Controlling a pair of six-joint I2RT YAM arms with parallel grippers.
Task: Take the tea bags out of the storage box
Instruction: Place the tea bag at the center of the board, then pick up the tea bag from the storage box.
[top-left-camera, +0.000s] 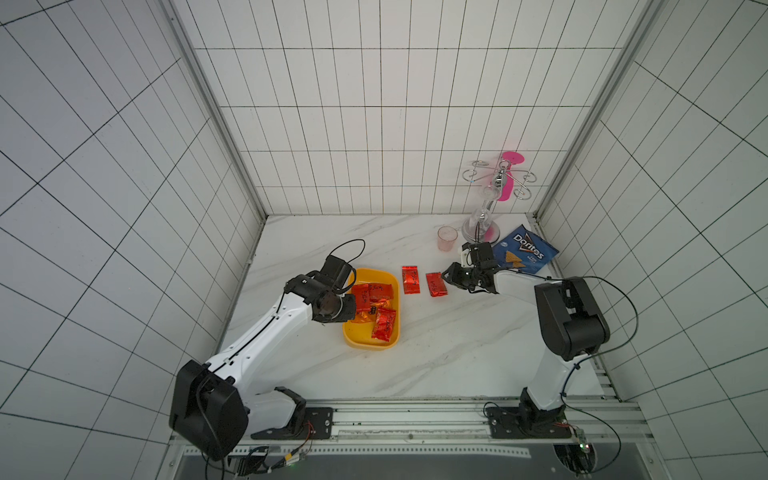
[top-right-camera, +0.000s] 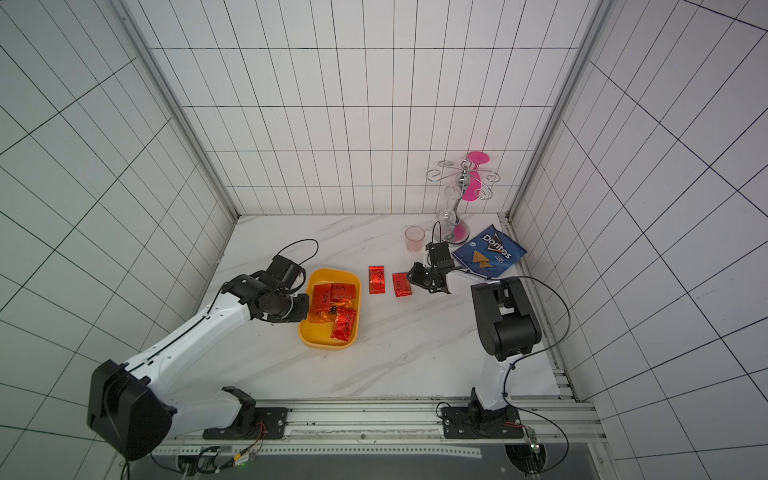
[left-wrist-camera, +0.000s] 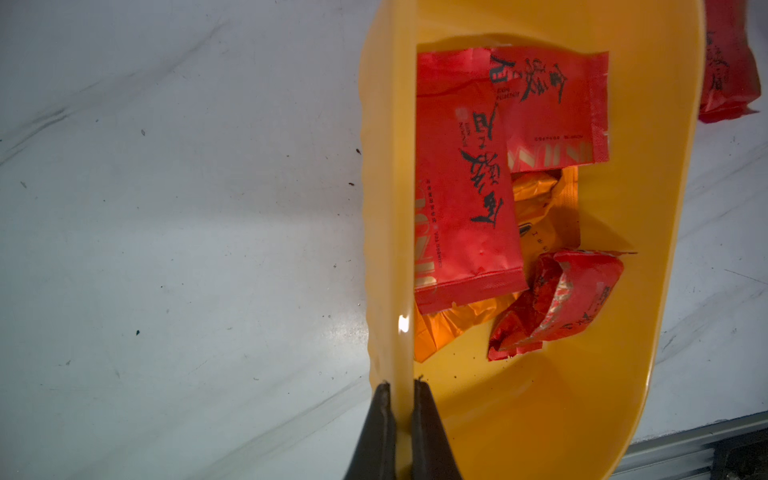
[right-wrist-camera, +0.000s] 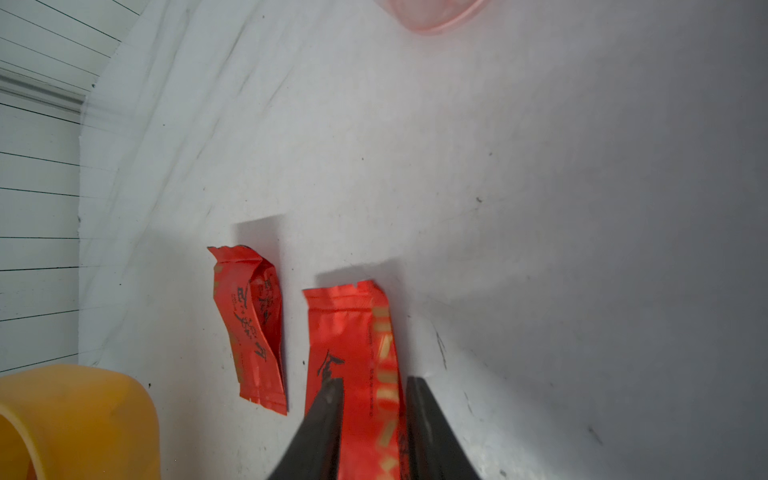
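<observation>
A: Which colour is borne by the storage box (top-left-camera: 368, 340)?

B: Plain yellow is shown throughout, with no print.

A: And how are the tea bags (top-left-camera: 410, 280) coloured?

B: Glossy red foil is seen on most, marked with black brush lettering and pale gold stripes along one edge. The orange tea bag (left-wrist-camera: 544, 208) is printed with small dark text.

A: What is noted of the rest?

B: The counter (top-left-camera: 436, 357) is patterned as white marble with grey veins. The chip bag (top-left-camera: 524, 253) is coloured blue, with white lettering and golden triangles. The cup (top-left-camera: 447, 239) is tinted translucent pink. The walls (top-left-camera: 374, 104) are tiled white with dark grid lines.
</observation>
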